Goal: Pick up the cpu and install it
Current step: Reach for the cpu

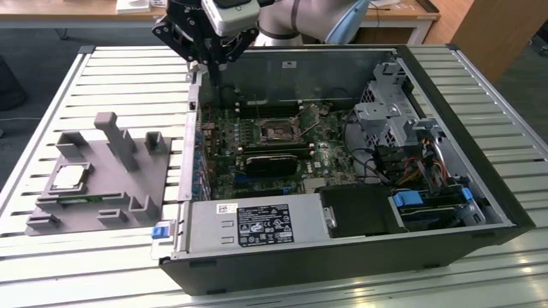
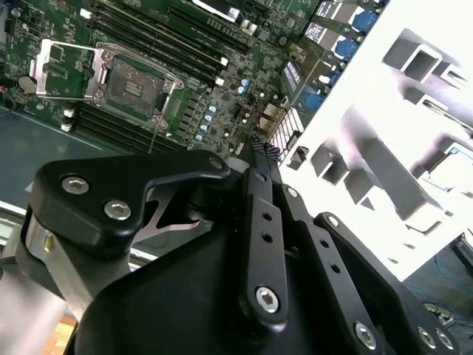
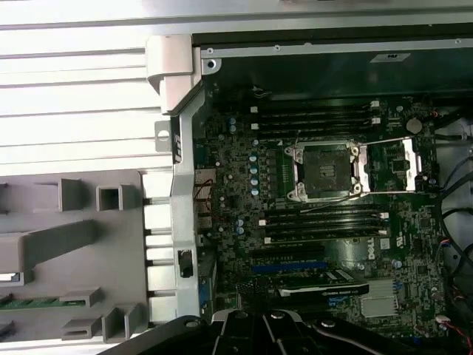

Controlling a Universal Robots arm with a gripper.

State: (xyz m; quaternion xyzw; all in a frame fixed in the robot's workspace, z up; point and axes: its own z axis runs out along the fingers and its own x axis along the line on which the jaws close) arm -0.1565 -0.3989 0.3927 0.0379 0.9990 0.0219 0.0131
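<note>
- We see the hand [image 1: 210, 76] hanging over the open computer case [image 1: 342, 260], above the case's far corner on the exterior view's left.
- In the second wrist view its fingers [image 2: 260, 177] lie closed against each other at the tips, with nothing gripped between them.
- The cpu [image 1: 70, 178] is outside the case, on the exterior view's left of it. It lies flat in a recess of the grey tray [image 1: 163, 189], well apart from the hand.
- The tray rests on the slatted worktop [image 1: 128, 77], just beside the case's side wall.
- A thin green circuit strip [image 1: 81, 199] lies in the tray just beside the cpu, on the side nearer the camera.
- Inside the case the green motherboard [image 1: 256, 151] lies flat, facing up.
- The cpu socket [image 3: 325, 171] sits near the middle of that board, empty, with its metal frame [image 3: 408, 166] swung open beside it.
- Dark memory slots [image 3: 318, 118] run along both sides of the socket.
- A grey power supply [image 1: 256, 228] fills the case's near end, and a metal drive cage [image 1: 385, 115] stands at the case's side on the exterior view's right.
</note>
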